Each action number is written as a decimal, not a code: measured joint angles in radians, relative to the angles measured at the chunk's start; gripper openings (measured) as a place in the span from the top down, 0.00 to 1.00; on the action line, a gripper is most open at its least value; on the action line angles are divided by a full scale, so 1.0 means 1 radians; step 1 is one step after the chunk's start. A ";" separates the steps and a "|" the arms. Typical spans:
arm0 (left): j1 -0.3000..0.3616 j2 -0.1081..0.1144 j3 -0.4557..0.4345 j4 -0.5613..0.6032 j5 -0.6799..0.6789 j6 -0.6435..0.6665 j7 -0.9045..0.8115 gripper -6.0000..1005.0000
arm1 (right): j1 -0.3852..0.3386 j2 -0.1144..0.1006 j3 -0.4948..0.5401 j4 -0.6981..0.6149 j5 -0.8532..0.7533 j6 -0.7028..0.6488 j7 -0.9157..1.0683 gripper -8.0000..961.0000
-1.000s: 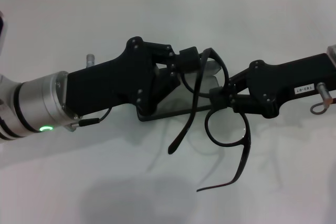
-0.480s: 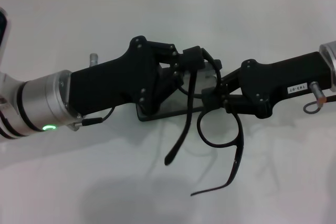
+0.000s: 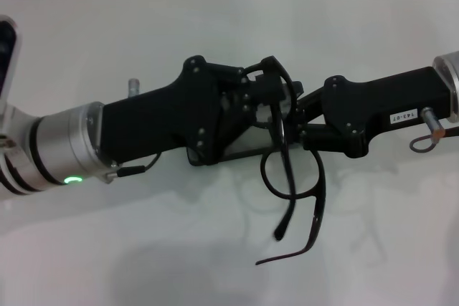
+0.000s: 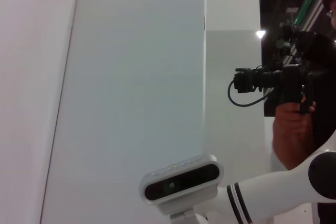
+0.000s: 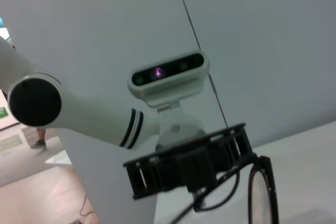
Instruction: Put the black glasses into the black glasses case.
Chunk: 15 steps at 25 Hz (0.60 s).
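The black glasses (image 3: 290, 177) hang above the table between my two grippers, with both temple arms pointing toward the table's near edge. My left gripper (image 3: 271, 91) is shut, empty, and pushes one temple arm inward. My right gripper (image 3: 305, 125) is shut on the frame near the bridge. The black glasses case (image 3: 247, 150) lies on the table under both grippers; only its near edge and a strip of grey lining show. The right wrist view shows the left gripper (image 5: 189, 170) against the glasses' temple arm. The left wrist view shows none of the task's things.
The white table (image 3: 143, 249) stretches all around, with a wall seam at the back. The left arm's wrist camera (image 5: 168, 72) shows in the right wrist view. In the left wrist view, a person holds a camera (image 4: 281, 82) off to the side.
The right gripper and the glasses have shifted slightly left over the case. One temple arm has swung in toward the other, and the frame has turned more edge-on.
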 joint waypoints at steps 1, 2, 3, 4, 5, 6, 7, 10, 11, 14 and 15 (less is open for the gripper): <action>-0.003 0.000 0.001 -0.008 -0.001 0.000 0.006 0.99 | 0.000 0.000 0.000 0.003 0.005 -0.004 0.000 0.88; -0.004 0.000 0.002 -0.012 -0.002 0.000 0.010 0.99 | 0.001 0.000 -0.001 0.004 0.010 -0.010 0.000 0.88; -0.006 0.001 0.002 -0.017 -0.002 0.000 0.015 0.99 | 0.001 0.000 -0.001 0.005 0.014 -0.016 0.000 0.88; -0.006 0.001 0.002 -0.019 -0.002 0.000 0.018 0.99 | 0.000 0.000 -0.002 0.005 0.018 -0.022 0.000 0.88; -0.007 0.001 0.002 -0.021 -0.002 0.000 0.021 0.99 | 0.000 0.000 -0.002 0.005 0.018 -0.022 0.000 0.88; -0.007 0.001 0.002 -0.023 -0.002 0.000 0.024 0.99 | 0.000 0.000 -0.002 0.005 0.023 -0.031 0.000 0.88; -0.007 0.001 0.002 -0.023 -0.002 0.000 0.024 0.99 | 0.000 -0.001 -0.002 0.005 0.025 -0.038 -0.001 0.88; -0.007 0.001 0.002 -0.023 -0.004 -0.001 0.030 0.99 | 0.000 -0.002 -0.001 0.010 0.028 -0.040 -0.001 0.88; -0.007 0.001 0.002 -0.023 -0.004 -0.001 0.033 0.99 | 0.000 -0.002 -0.001 0.017 0.030 -0.042 -0.001 0.88; -0.005 0.000 0.002 -0.024 -0.004 -0.002 0.041 0.99 | 0.000 -0.004 0.000 0.026 0.036 -0.044 -0.001 0.88; -0.004 0.000 0.002 -0.024 -0.004 -0.002 0.041 0.99 | 0.000 -0.004 0.000 0.027 0.037 -0.043 -0.001 0.88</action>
